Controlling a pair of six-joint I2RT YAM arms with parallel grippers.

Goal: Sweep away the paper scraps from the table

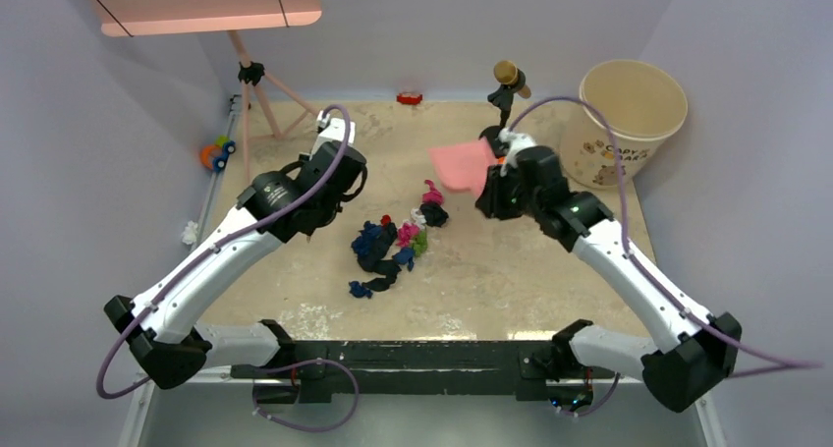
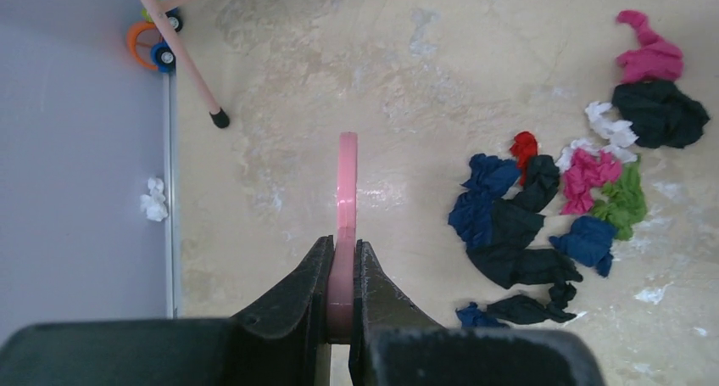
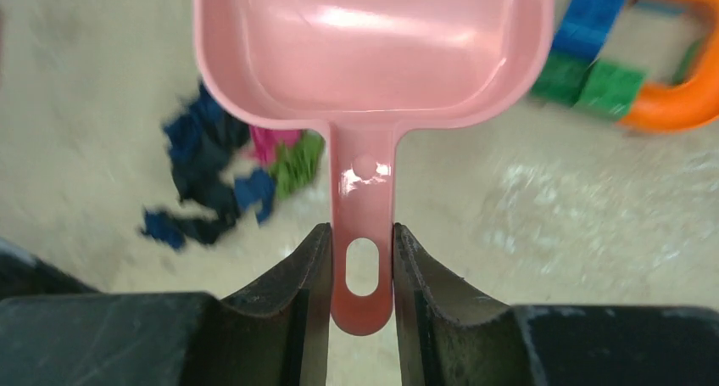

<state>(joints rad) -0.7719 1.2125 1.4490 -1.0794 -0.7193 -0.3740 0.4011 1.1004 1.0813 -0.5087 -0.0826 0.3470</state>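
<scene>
Mottled beige table [image 1: 491, 270] bears coloured paper scraps [image 1: 393, 246]; left gripper [image 2: 343, 267] clenches thin pink handle [image 2: 347, 182], possibly a brush's; right gripper [image 3: 362, 276] clamps pink plastic dustpan [image 3: 373, 47].

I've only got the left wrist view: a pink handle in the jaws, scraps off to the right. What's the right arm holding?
Observer: The right gripper is shut on a pink dustpan, by its handle.
Operator: Where's the dustpan from the scraps?
Observer: In the top view, beyond the scraps, toward the far right.
Operator: Anywhere to dump them?
Observer: A cream bucket stands by the table's far right corner.
</scene>
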